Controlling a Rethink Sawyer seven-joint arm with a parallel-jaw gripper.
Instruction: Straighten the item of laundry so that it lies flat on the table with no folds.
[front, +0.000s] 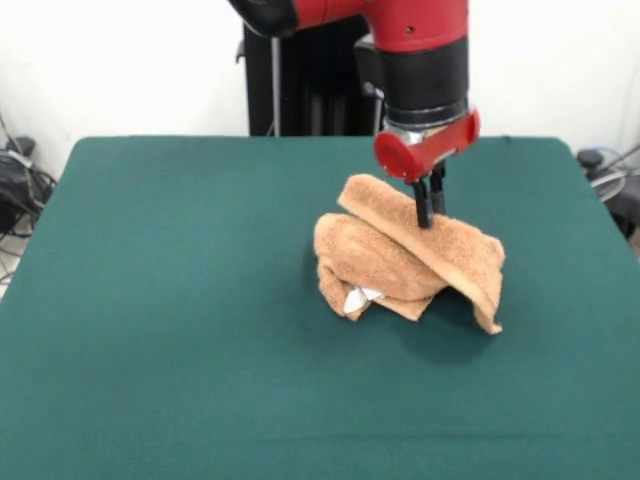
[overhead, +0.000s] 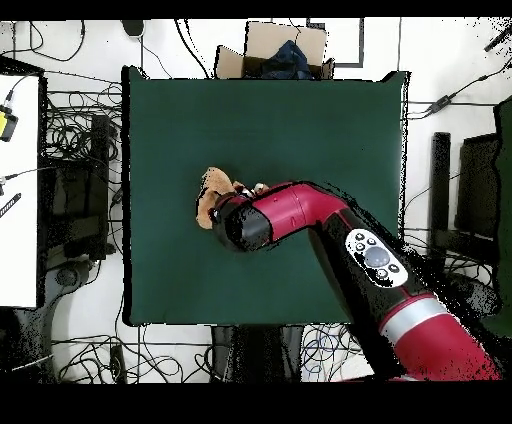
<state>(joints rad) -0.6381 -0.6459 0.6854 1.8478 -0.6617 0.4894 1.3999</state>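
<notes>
Front view shows the towel (front: 410, 260) bunched in a folded heap on the green desk (front: 180, 330), right of the middle and nearer the far edge than the near one, a small white tag (front: 358, 296) peeking out at its lower left. The gripper (front: 428, 212) comes down from the red arm (front: 420, 60) with its dark fingers close together, pinching the top fold of the towel. In the overhead view, a cardboard box (overhead: 270, 52) holding something dark sits just off one desk edge, and cables (overhead: 75, 150) lie on the floor alongside another.
</notes>
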